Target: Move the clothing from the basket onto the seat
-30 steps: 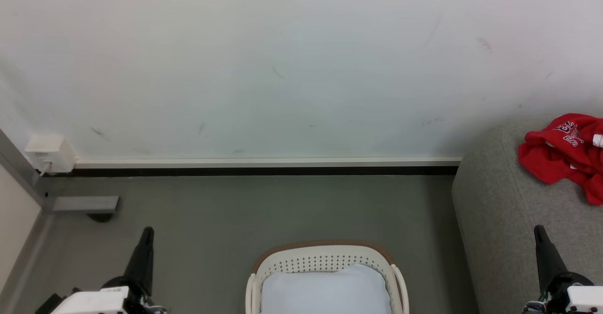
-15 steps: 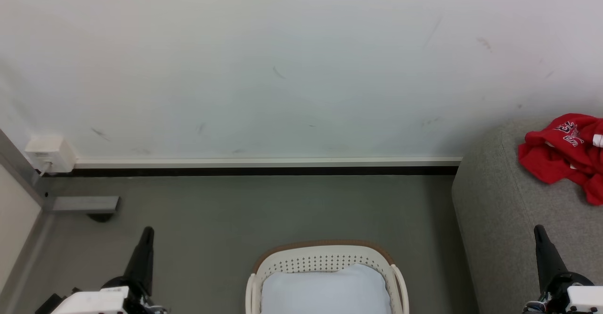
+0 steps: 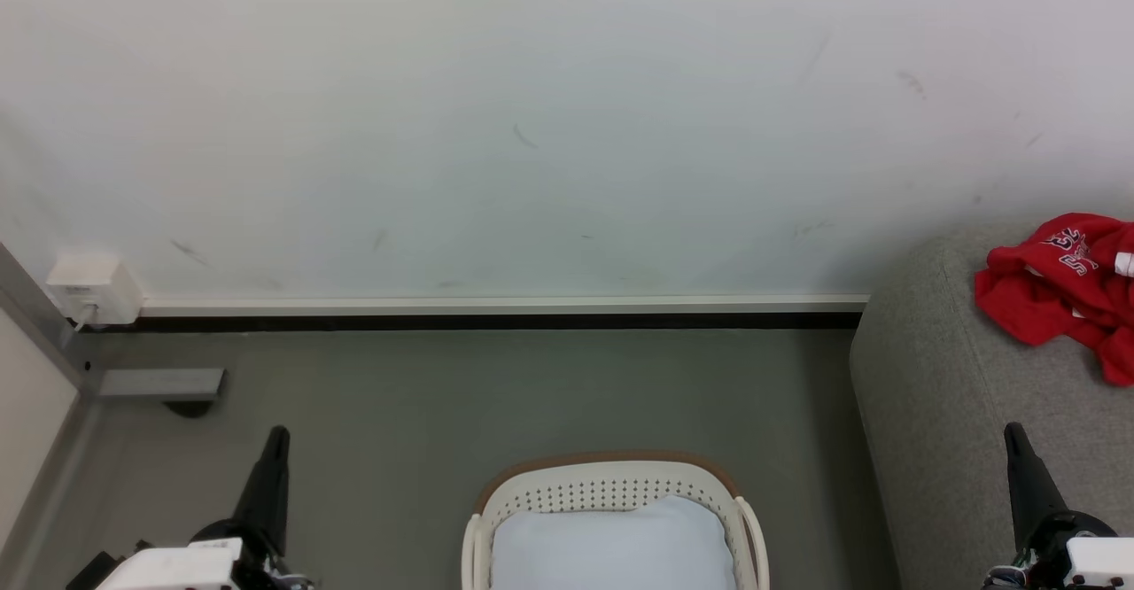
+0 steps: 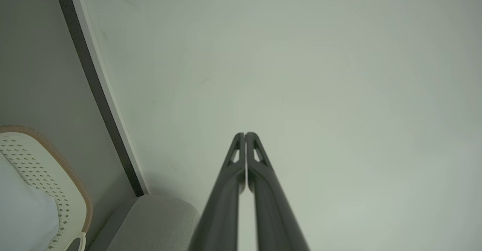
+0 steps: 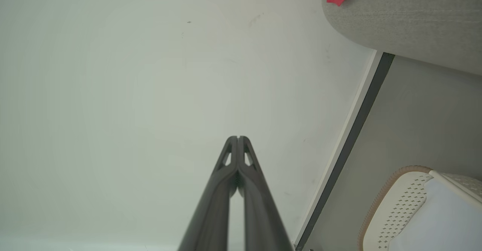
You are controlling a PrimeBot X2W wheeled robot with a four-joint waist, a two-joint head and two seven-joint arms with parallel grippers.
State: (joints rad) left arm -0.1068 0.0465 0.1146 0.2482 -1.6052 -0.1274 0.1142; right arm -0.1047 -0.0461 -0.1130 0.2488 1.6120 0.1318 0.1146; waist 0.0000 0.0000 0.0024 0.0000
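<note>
Head view, going from left to right: a small white box (image 3: 93, 289) sits low on the wall (image 3: 532, 129) at the left edge. A grey bar (image 3: 159, 384) lies on the floor (image 3: 532, 386) just below it.

The left gripper (image 3: 278, 433) is at the lower left, over the grey floor, and points up the frame. Its two dark fingers are pressed tight together with nothing between them. The left wrist view shows this well, with the tips touching in front of the pale wall.

The basket (image 3: 611, 482) stands on the floor at the bottom middle of the frame, and the lower edge cuts it off. A pale blue pad (image 3: 611, 546) lies inside it. Its brown rim curves round the far side.

The seat (image 3: 948, 413) fills the right side, from the middle down to the bottom edge. It is near the basket, with a strip of floor between them.

The clothing (image 3: 1054, 298) lies in a red, crumpled heap on top of the seat, at the right edge of the frame. It is well apart from the basket. White letters show on it.

The right gripper (image 3: 1013, 431) is at the lower right, in front of the seat, and points up the frame. It is clenched too, and holds nothing. In the right wrist view its tips meet in front of the wall, with a bit of red cloth on the seat at the upper right.
</note>
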